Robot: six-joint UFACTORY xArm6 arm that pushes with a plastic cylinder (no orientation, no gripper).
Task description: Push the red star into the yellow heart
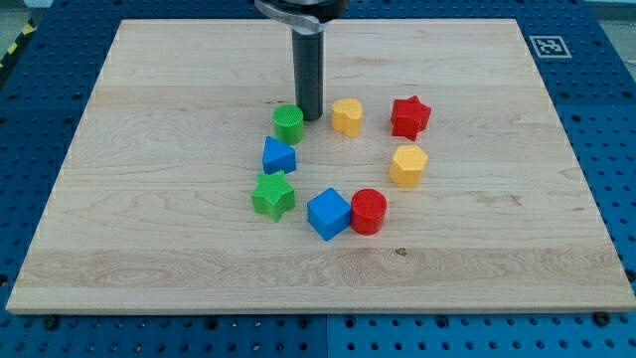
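Note:
The red star (409,116) lies on the wooden board at the upper right of a loose ring of blocks. The yellow heart (347,116) lies just to its left, with a small gap between them. My tip (309,118) stands at the top of the ring, between the green cylinder (288,123) and the yellow heart, close against the cylinder's right side. The tip is well to the left of the red star, with the heart between them.
A yellow hexagon (407,165) lies below the red star. A red cylinder (368,211) and a blue cube (329,214) touch at the ring's bottom. A green star (273,195) and a blue triangular block (278,156) are on the left. Board (149,249) edges surround everything.

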